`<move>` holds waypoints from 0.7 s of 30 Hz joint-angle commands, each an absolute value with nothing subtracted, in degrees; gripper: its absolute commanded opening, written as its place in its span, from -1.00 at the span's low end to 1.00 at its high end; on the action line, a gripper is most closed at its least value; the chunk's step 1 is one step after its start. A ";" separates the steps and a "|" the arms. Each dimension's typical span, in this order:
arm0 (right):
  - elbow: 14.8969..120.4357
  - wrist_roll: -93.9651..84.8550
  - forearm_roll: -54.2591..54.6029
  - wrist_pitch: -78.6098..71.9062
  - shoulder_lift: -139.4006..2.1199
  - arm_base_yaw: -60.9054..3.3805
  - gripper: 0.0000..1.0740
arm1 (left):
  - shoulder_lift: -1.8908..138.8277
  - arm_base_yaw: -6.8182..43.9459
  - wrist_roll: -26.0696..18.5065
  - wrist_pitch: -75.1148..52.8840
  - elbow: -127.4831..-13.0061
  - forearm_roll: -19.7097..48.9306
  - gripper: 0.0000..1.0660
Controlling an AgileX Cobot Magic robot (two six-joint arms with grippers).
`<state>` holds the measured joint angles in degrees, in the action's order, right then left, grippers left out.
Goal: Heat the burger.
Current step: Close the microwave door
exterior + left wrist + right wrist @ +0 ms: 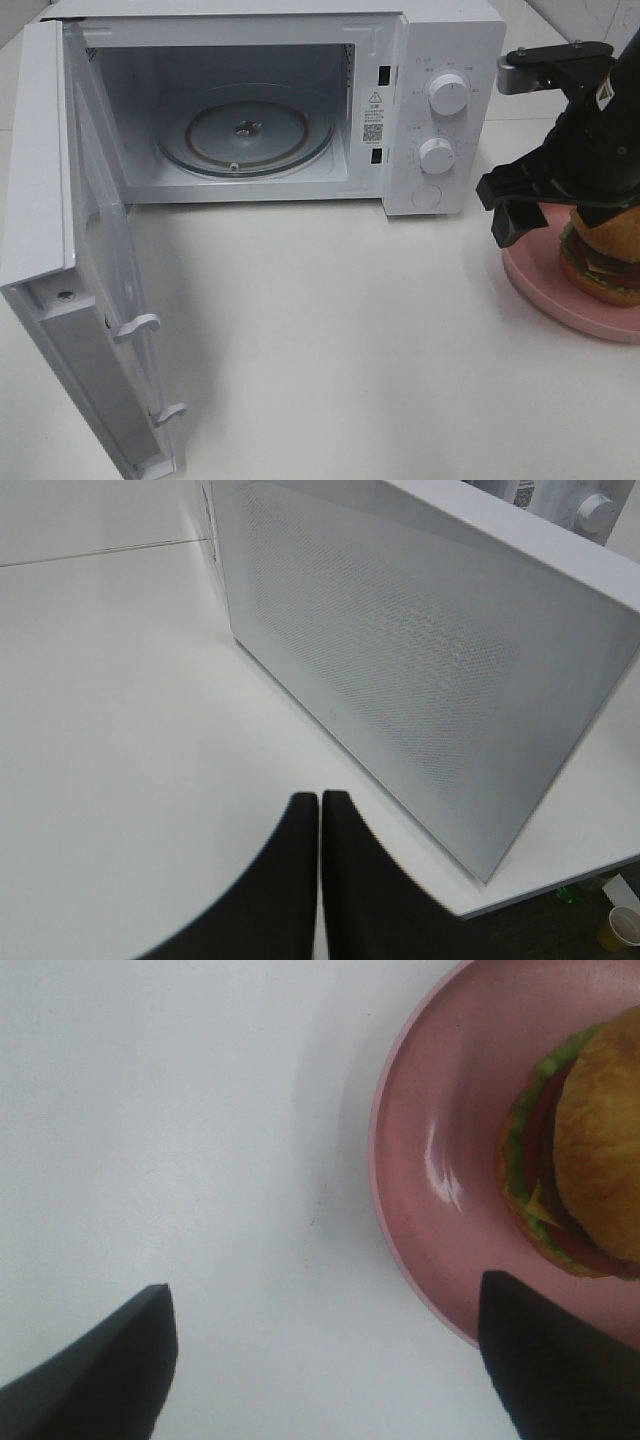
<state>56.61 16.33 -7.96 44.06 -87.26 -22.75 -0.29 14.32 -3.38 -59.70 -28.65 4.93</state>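
Observation:
The burger (600,265), with a golden bun, green lettuce and red tomato, sits on a round pink plate (560,305) at the right edge of the table. My right gripper (520,205) hangs over the plate's left rim, just left of the burger, open and holding nothing. In the right wrist view its fingers (110,1370) stand wide apart above the table and the plate (440,1160), with the burger (585,1150) off to one side. My left gripper (320,805) is shut and empty, high over the table beside the microwave door (420,660).
A white microwave (440,60) stands at the back, its door (60,250) swung wide open to the left and reaching towards the front edge. The glass turntable (245,130) inside is bare. Two knobs (447,95) face front, close to the right arm.

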 commanded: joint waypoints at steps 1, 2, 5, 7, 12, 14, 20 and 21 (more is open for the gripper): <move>58.90 14.90 -9.28 46.18 -86.52 -22.46 0.42 | -1.26 14.15 -3.27 -59.13 -28.53 5.21 -1.00; 59.24 14.90 -9.57 46.29 -86.00 -22.46 0.42 | -1.26 14.15 -3.27 -59.13 -28.53 5.21 -1.00; 59.59 14.90 -9.91 46.64 -85.20 -21.54 0.42 | -1.26 14.15 -3.27 -59.13 -28.53 5.21 -1.00; 59.59 14.90 -9.85 47.56 -83.65 -18.91 0.42 | -1.26 14.15 -3.21 -59.13 -28.53 5.21 -1.00; 59.59 14.21 -9.80 51.17 -80.39 -12.95 0.42 | -1.26 14.15 -3.21 -59.13 -28.53 5.21 -1.00; 59.59 13.81 -9.80 52.77 -78.55 -11.23 0.42 | -1.26 14.15 -3.21 -59.13 -28.53 5.21 -1.00; 59.53 13.81 -8.77 58.79 -71.51 -9.57 0.41 | -1.26 14.15 -3.21 -59.13 -28.53 5.21 -1.00; 59.53 13.81 -8.77 58.79 -71.51 -9.57 0.41 | -1.26 14.15 -3.21 -59.13 -28.53 5.21 -1.00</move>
<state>59.36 14.50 -9.05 57.52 -72.19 -9.91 -0.29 14.32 -3.38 -59.70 -28.65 4.93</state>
